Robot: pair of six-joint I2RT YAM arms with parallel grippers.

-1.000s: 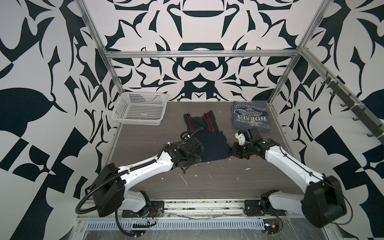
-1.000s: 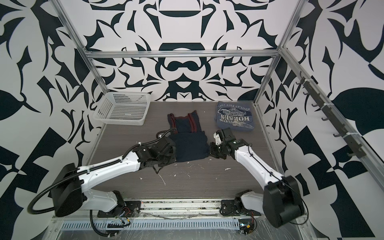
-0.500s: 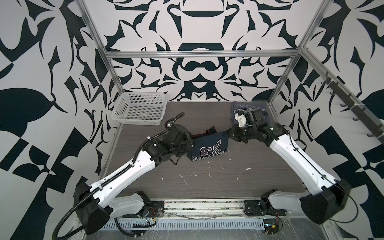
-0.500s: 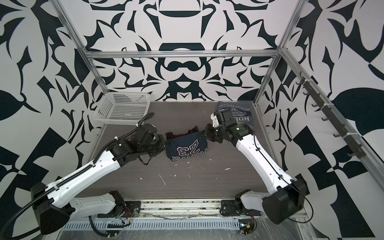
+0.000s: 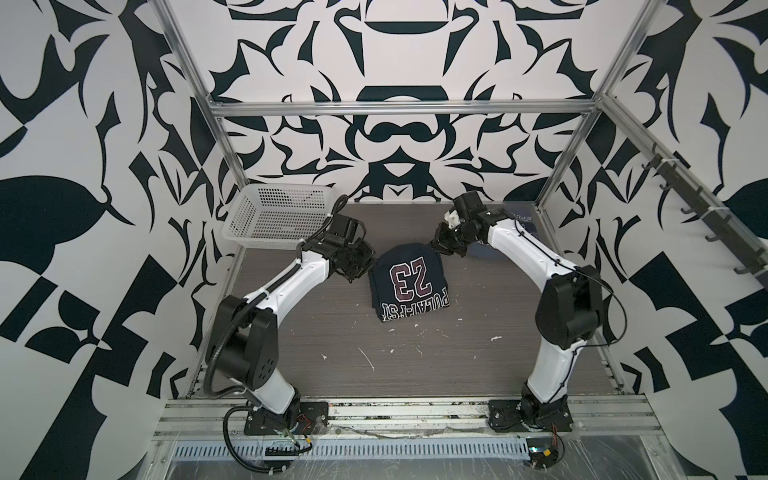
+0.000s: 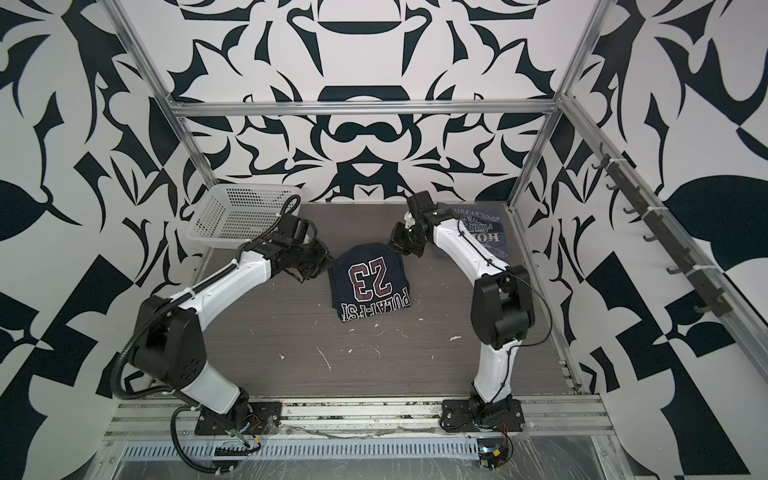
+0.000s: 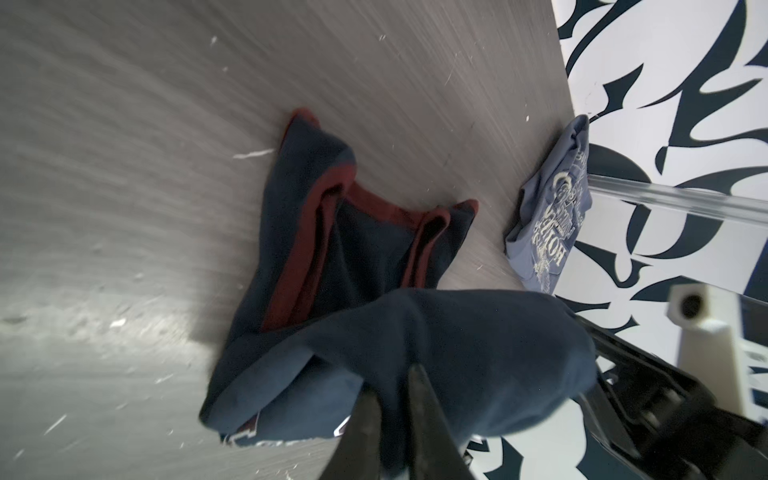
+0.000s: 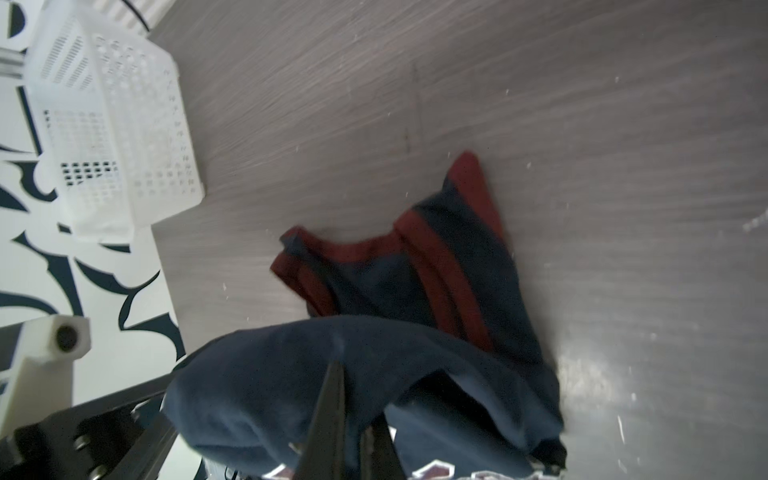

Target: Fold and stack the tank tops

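Note:
The dark navy tank top (image 5: 409, 286) lies mid-table in both top views, folded over on itself with its "23" print upward. Its red-trimmed straps (image 7: 374, 208) rest on the table under the raised fold. My left gripper (image 7: 392, 380) is shut on the fold's left corner (image 5: 368, 266). My right gripper (image 8: 355, 392) is shut on its right corner (image 5: 436, 245). Both corners hang well above the table at the top's far edge. The slate grey-blue tank top (image 6: 486, 232) lies folded at the back right, behind my right arm.
A white perforated basket (image 5: 274, 216) stands at the back left, close behind my left wrist. The grey wood-grain table (image 5: 415, 365) carries white scuffs and flecks. Metal frame posts and patterned walls close in the back and both sides.
Both grippers lifted the navy top's near hem and carried it back over the straps. The top has gone from lying flat to folded, print side up.

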